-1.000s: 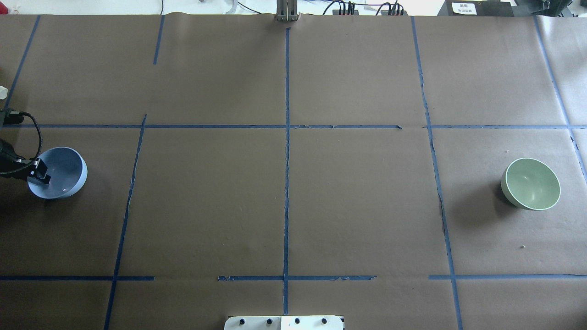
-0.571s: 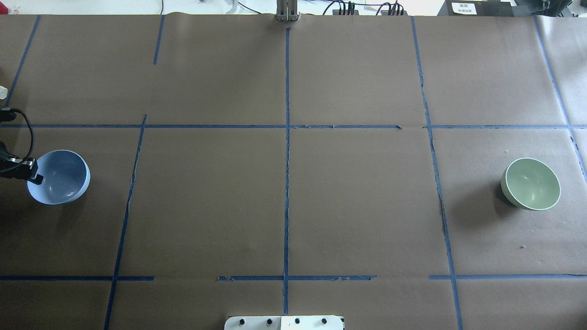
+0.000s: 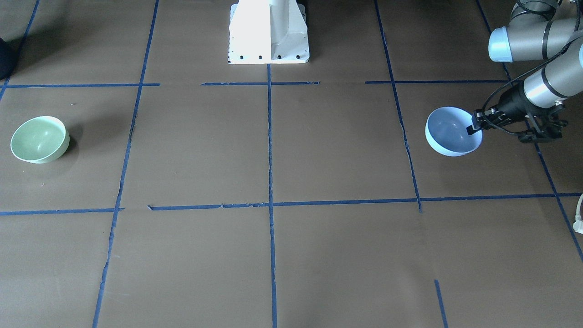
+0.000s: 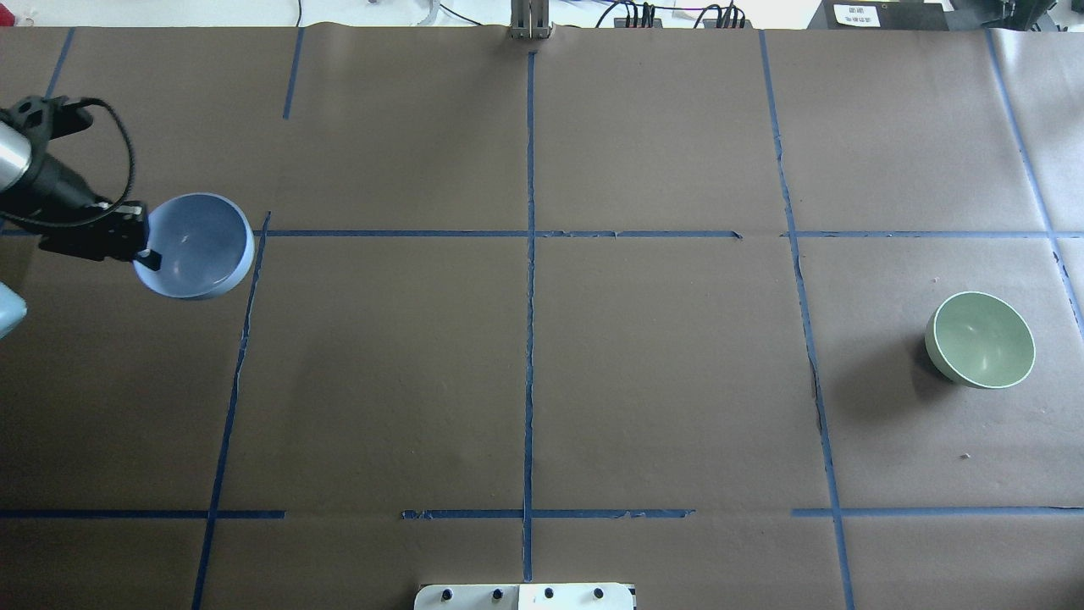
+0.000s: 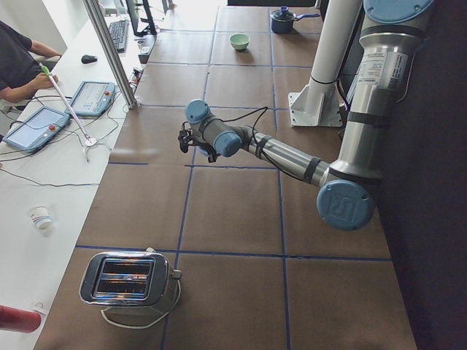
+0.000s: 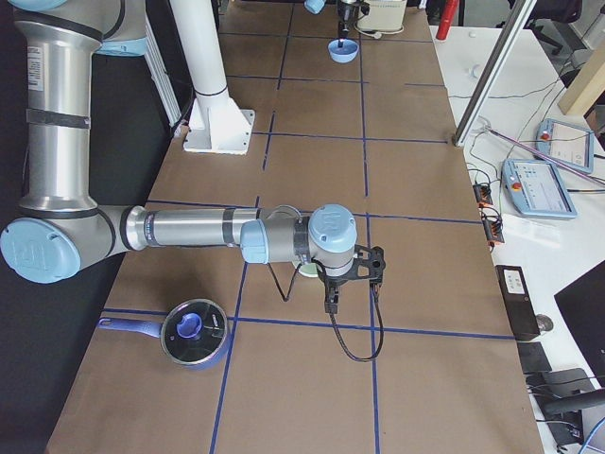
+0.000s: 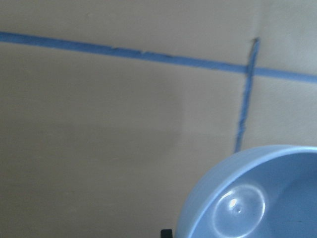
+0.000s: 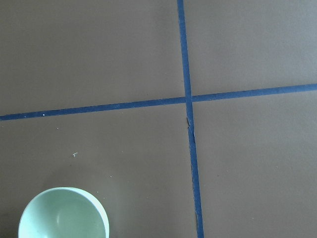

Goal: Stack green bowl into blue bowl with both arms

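Front view: my left gripper (image 3: 473, 129) pinches the blue bowl (image 3: 452, 132) by its rim at 3 o'clock, leaving the mouth free for stacking. Overhead: the green bowl (image 4: 982, 339) sits alone, well apart, toward 3 o'clock. Right-side view: my right gripper (image 6: 330, 301) hovers beside it; whether it is open, I cannot tell.

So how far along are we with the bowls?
Done: the left gripper has the blue bowl pinched by its rim, apparently lifted clear of the table. In hand: getting that bowl placed. Left: the green bowl sits untouched at the other end, the right gripper isn't holding it, and nothing is stacked yet.
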Action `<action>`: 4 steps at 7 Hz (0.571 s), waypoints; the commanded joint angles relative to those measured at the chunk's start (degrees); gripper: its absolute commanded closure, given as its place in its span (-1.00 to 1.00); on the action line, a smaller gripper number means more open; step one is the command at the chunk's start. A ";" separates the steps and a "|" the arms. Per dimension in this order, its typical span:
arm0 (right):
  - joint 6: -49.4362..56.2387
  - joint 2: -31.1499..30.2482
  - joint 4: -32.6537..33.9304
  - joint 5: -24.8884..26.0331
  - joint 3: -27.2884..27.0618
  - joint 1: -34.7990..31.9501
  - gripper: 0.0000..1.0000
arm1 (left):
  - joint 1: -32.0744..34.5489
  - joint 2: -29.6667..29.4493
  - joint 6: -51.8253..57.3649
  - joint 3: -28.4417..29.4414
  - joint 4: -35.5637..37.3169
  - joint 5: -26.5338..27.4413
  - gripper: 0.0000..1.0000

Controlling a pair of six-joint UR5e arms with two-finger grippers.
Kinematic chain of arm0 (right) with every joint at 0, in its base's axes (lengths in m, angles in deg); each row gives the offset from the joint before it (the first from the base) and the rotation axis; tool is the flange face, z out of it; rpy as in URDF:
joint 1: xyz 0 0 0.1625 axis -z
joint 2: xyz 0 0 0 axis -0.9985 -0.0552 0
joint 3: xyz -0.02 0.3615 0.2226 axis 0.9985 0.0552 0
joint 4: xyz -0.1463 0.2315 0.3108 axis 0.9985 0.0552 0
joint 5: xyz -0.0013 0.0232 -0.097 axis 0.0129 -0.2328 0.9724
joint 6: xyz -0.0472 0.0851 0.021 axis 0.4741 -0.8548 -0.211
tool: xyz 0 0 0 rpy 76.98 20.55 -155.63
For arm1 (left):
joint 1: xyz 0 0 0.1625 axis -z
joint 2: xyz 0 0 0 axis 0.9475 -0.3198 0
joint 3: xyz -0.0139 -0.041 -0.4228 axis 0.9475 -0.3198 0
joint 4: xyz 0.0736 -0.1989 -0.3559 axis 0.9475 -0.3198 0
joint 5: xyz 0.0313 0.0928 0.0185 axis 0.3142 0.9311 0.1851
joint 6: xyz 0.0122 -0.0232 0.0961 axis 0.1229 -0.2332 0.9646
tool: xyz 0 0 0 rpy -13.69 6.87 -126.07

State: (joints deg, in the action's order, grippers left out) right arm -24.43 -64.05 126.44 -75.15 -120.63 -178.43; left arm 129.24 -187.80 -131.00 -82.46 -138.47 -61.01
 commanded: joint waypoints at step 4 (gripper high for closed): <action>-0.80 0.63 -0.22 -1.57 -1.62 0.10 -1.00 | -23.67 -22.11 -25.92 9.17 -3.11 20.69 0.99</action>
State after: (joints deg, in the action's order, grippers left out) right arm -25.05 -63.44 126.50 -75.78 -121.90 -178.33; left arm 109.65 -207.54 -155.37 -75.86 -139.15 -45.06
